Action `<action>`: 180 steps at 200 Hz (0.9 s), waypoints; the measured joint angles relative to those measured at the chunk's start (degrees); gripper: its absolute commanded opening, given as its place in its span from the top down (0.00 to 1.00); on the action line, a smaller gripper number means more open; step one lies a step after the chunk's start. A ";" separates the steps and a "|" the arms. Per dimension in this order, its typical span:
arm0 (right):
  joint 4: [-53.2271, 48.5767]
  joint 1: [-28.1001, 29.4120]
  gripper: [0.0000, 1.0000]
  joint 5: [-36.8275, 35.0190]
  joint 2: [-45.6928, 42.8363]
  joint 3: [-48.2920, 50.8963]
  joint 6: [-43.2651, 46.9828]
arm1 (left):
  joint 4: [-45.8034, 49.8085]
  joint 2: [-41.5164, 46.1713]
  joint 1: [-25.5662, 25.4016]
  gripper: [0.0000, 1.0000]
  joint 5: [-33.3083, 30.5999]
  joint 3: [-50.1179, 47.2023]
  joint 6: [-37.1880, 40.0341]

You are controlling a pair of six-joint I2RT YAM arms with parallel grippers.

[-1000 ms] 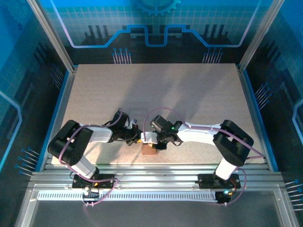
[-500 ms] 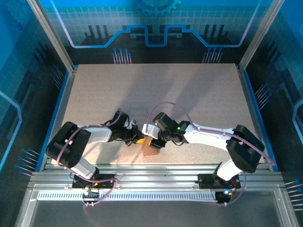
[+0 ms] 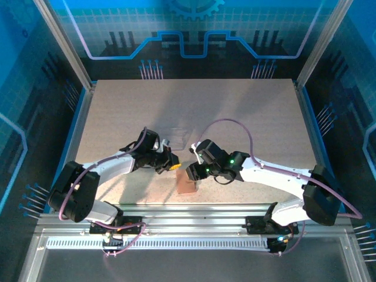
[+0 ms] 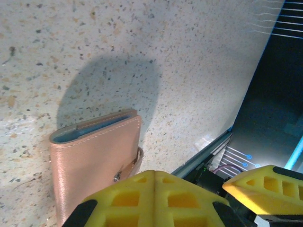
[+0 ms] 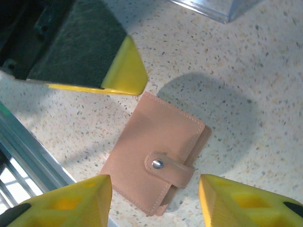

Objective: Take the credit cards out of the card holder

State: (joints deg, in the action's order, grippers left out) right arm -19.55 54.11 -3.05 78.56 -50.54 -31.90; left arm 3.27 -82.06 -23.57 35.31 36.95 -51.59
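- Hovering right above the card holder (image 3: 187, 185), the right gripper (image 3: 195, 170) has its fingers (image 5: 71, 203) spread apart and nothing between them. In its wrist view one finger shows either side of the wallet, which looks like a line-up for coming down on it.
- The card holder lies flat on the surface (image 3: 235, 111), close to the near edge and between the two arms. It is folded shut, salmon-pink face up.
- The strap (image 5: 170, 168) is wrapped over the open edge and its metal snap (image 5: 157, 164) is fastened. That closure is why the credit cards are not out yet, and I judge they sit inside behind it.
- The left gripper (image 3: 173, 166) sits just left of the wallet with its yellow fingers (image 4: 118, 198) pressed together, gripping nothing. It is low and close, and I read that as being ready to pin or brace the holder while the other arm works the flap.
- From the left wrist, the holder's pale blue lining peeks out along one edge, so the fold faces away from that side.
- The clear tray (image 5: 208, 9) stands further back, well apart from the wallet, a likely spot for the cards.
- My call: this is early in the job, and popping that snap comes next. The wallet could slide on this smooth speckled top if it isn't held down.
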 measured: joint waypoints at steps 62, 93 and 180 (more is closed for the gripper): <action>-5.27 1.64 0.28 -3.17 6.29 -3.56 -8.70 | 2.67 0.07 0.00 0.97 -1.53 0.04 2.03; -7.76 2.60 0.25 -4.48 13.44 -9.18 -9.31 | 4.11 0.07 0.11 0.97 -2.56 0.09 2.80; -10.45 3.28 0.28 -4.92 22.60 -12.72 -10.56 | 4.17 0.81 0.17 0.97 -3.13 -0.42 3.54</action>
State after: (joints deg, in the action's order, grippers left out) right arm -30.00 57.39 -7.97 101.16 -63.26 -42.46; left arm 7.44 -81.25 -23.40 32.18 36.53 -48.05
